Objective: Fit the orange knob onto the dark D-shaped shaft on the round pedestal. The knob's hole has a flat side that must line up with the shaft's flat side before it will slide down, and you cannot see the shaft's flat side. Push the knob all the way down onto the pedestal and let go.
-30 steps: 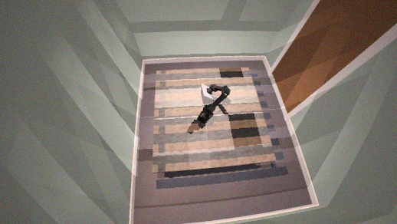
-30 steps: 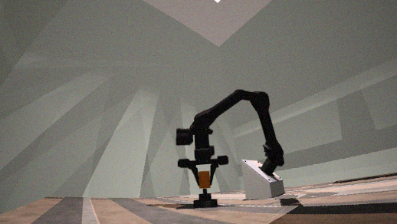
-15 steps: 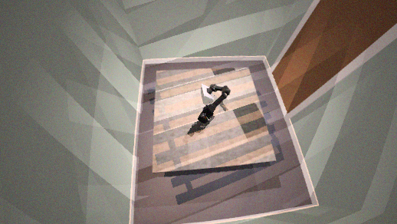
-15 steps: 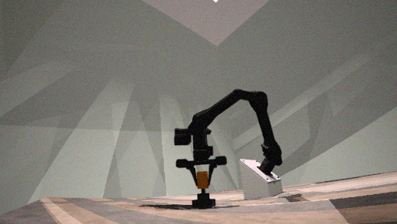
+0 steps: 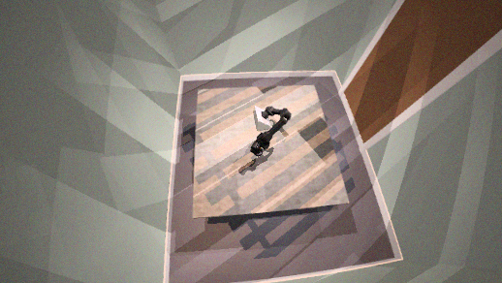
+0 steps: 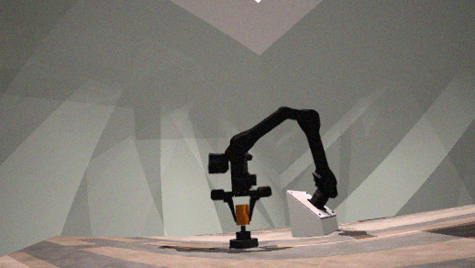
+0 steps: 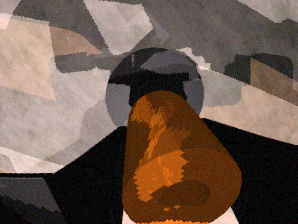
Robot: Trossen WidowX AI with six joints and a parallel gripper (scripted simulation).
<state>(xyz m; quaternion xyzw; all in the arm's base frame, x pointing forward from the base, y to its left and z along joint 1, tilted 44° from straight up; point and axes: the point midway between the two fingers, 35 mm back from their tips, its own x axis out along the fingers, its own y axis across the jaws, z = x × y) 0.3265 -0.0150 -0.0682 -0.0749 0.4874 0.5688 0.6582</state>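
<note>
My gripper (image 6: 242, 216) points straight down and is shut on the orange knob (image 6: 242, 214) (image 7: 176, 163). In the exterior view the knob hangs upright just above the dark shaft (image 6: 243, 228), with a small gap over the round pedestal (image 6: 243, 241). In the wrist view the knob fills the middle and covers the shaft; the grey pedestal (image 7: 119, 102) shows as a disc behind the knob's far end. In the top view the arm's wrist (image 5: 258, 143) hides the knob and pedestal. The shaft's flat side is hidden.
The arm's white wedge base (image 6: 309, 215) (image 5: 262, 117) stands to the right of the pedestal. Everything sits on a patterned board (image 5: 291, 189) on a larger bordered platform (image 5: 373, 233).
</note>
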